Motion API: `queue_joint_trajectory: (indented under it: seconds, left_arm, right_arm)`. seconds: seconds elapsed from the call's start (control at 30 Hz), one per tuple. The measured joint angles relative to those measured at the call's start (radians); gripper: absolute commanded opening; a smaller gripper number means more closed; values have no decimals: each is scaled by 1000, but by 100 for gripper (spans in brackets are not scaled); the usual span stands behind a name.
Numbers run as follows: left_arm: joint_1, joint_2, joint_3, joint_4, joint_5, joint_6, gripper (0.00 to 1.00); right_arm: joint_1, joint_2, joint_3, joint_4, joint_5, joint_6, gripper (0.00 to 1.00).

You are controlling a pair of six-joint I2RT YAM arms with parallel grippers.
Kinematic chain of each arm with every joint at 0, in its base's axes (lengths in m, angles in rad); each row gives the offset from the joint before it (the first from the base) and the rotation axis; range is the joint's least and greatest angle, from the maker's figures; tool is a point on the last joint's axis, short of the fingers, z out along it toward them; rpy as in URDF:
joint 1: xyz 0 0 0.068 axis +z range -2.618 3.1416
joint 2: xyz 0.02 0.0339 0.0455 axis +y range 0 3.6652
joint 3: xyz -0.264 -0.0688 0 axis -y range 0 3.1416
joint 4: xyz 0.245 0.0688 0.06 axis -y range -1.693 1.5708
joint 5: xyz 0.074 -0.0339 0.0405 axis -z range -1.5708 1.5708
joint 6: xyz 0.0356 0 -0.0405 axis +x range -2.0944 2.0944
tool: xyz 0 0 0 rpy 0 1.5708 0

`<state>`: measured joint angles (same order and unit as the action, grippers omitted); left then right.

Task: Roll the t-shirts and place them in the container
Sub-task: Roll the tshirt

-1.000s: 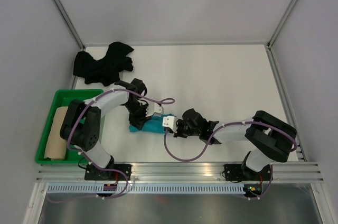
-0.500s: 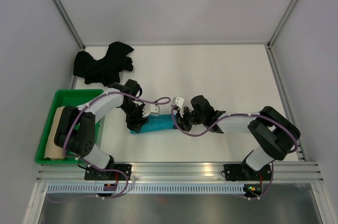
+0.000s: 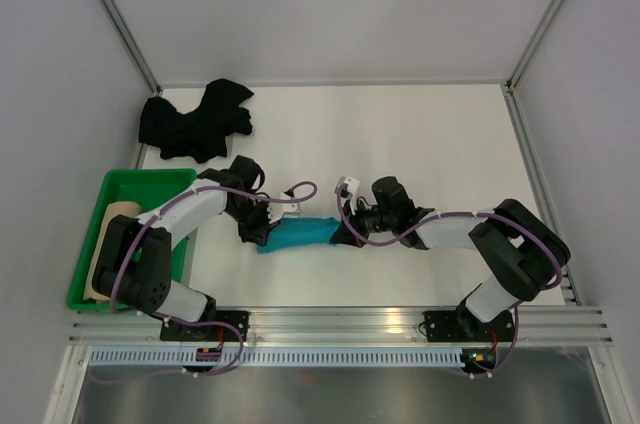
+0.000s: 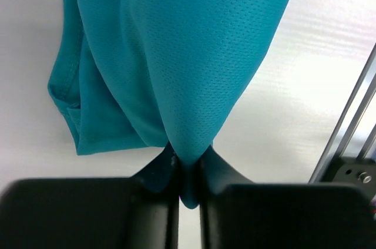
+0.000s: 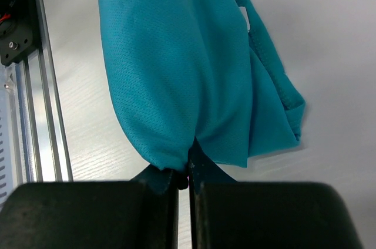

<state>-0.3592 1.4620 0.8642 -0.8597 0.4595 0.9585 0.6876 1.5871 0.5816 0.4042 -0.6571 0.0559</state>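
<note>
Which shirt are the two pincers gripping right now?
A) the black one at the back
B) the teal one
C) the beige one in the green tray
B: both wrist views show the teal shirt clamped in the left pincer and the right pincer, stretched between them.

white table (image 3: 420,134) — pale grey walls (image 3: 330,4)

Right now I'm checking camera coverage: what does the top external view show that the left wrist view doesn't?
Only top external: the crumpled black cloth t-shirt at the back, the green plastic tray holding a beige-tan roll, and the right gripper. Only left wrist: how the left gripper pinches a fold, and the mesh weave. Both: the bright teal t-shirt and the white table.
</note>
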Motion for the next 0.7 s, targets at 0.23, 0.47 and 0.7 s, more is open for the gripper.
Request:
queue_joint_trajectory:
  seconds: [0.23,0.47,0.7]
  left_arm:
    - [69,12,36,-82,95,6,2]
    - [82,72,71,-202,156,52,17]
    - [128,171,134,-232,177,53,52]
  right_arm:
    - [-21,-36,-21,-58,-58,37,1]
    - [-56,-21,-51,-69,-159,148,0]
    - [-133,139,-1,-130,-231,257,0]
